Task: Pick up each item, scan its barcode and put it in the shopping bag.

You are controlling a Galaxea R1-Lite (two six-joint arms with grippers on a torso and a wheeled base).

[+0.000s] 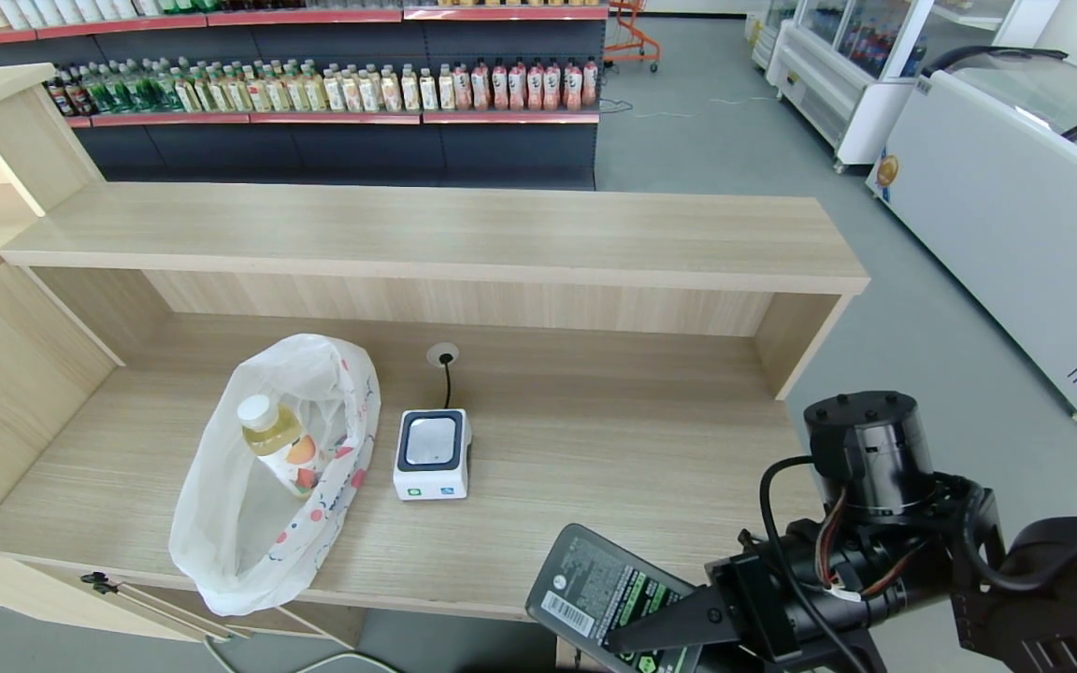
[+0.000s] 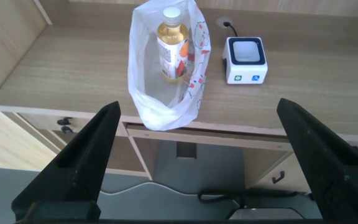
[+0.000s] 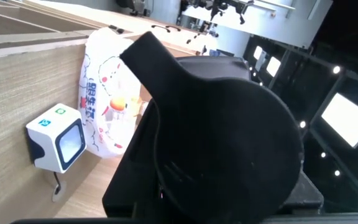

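Packet (image 1: 595,579), dark, barcode (image 1: 567,614) upward: gripped by right pincer (image 1: 665,624), right of scanner (image 1: 432,453). Advised: flip barcode down over its window, steady. Left pincer (image 2: 199,109) spread wide, empty.

The dark packet (image 1: 609,598) bears a barcode label (image 1: 567,614) and green print, too small to read

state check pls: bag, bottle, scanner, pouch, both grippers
shopping bag: on the counter, mouth open, one item inside
bottle: capped, in the shopping bag
scanner: on the counter beside the bag, window up, nothing over it
dark pouch: held off the counter, barcode facing up
right gripper: shut on the dark pouch
left gripper: open, empty
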